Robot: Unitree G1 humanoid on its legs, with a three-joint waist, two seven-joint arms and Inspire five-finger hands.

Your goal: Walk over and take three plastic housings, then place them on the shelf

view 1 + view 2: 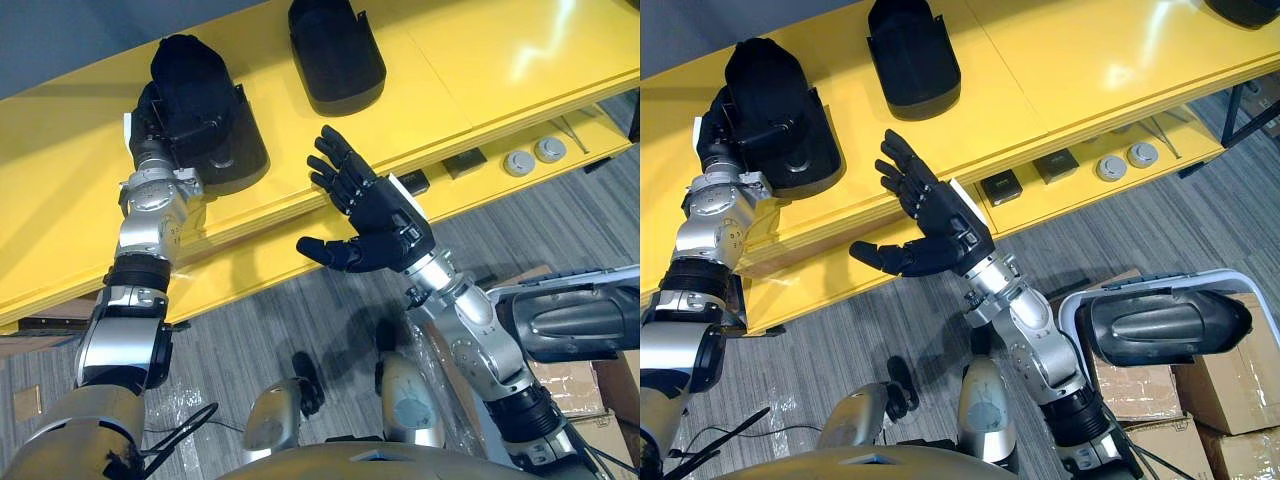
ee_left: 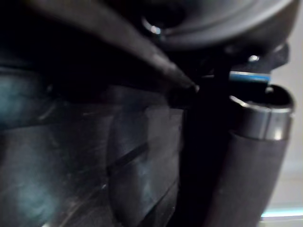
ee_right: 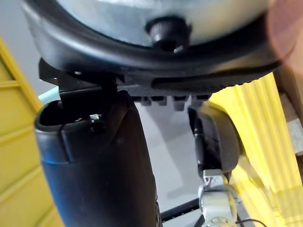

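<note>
Two black plastic housings lie on the top of the yellow shelf (image 1: pixel 480 70). My left hand (image 1: pixel 148 118) reaches over the shelf's front edge, its fingers spread against the left side of the nearer housing (image 1: pixel 205 125), which rests on the shelf top. The second housing (image 1: pixel 335 55) sits further back, to the right, untouched. My right hand (image 1: pixel 375 215) hovers open in front of the shelf edge, fingers spread, holding nothing. Another dark housing (image 1: pixel 1252 8) peeks in at the shelf's far right. A dark grey housing (image 1: pixel 1155 325) lies low on the right, above cardboard boxes.
The lower shelf level holds two small black boxes (image 1: pixel 1001 186) (image 1: pixel 1055 165) and two round grey discs (image 1: pixel 1110 167) (image 1: pixel 1142 154). Cardboard boxes (image 1: pixel 1230 400) are stacked on the grey floor at the lower right. A black frame leg (image 1: pixel 1230 120) stands by the shelf's right end.
</note>
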